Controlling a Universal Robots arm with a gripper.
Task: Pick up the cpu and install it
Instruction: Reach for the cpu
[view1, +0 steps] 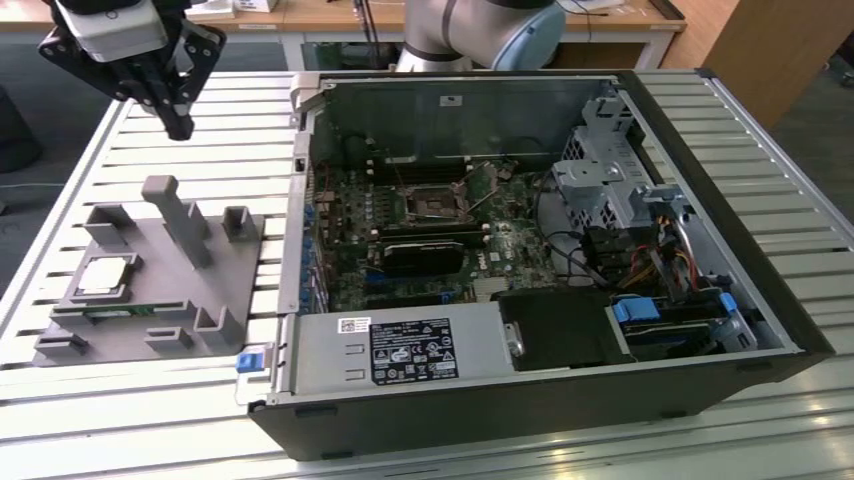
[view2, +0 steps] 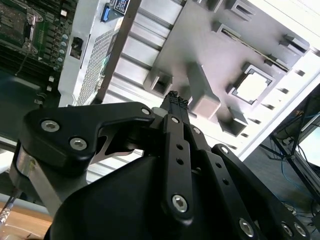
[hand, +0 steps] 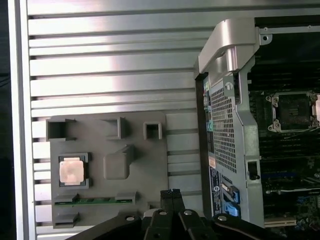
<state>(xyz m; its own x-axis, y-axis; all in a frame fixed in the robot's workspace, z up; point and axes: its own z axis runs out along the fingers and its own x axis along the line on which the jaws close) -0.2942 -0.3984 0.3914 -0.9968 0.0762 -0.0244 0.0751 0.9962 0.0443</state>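
Approach step: cpu not yet lifted.
At the exterior view's left, the cpu (view1: 107, 278) lies in its grey fixture (view1: 227, 275). The gripper (view1: 178, 128) hangs well above, fingers pressed together, empty. I judge a grasp calls for spread fingers over the chip. The first wrist view shows the motherboard socket (hand: 294, 111) from above; the exterior view shows the gripper's height.

Nothing can be read. On the power supply (view1: 320, 352), lower centre of the exterior view, a black label (view1: 416, 352) and a white sticker (view1: 354, 324) carry print too small to make out.
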